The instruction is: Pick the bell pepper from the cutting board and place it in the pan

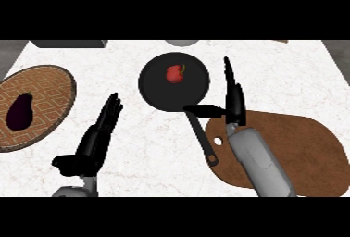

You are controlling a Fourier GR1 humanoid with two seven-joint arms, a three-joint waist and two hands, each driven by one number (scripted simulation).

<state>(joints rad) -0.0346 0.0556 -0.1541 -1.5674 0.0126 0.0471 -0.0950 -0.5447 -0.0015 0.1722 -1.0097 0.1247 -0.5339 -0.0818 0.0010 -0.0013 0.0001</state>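
Right robot hand (234,104): open, fingers straight and pointing away from the robot, thumb stuck out to the left; it holds nothing.
Where it is: just beside the right rim of the pan (156,92), above the top-left corner of the cutting board (294,143), with the thumb lying across the spot where the pan's handle (203,139) meets the bowl.
Left robot hand (96,139): open as well, fingers straight and together, angled up and to the right over bare bench (287,74), well apart from the pan and touching nothing I can see.
Bell pepper (176,74): red, lying inside the pan, a little above its middle, apart from both hands.
Pan: black and round, on the bench at centre, handle running down toward the robot along the left edge of the cutting board.
Cutting board: brown, at the right, nothing on it but the right forearm passing over it.
Far left: a round woven plate (51,83) with a dark eggplant (21,111) on it.
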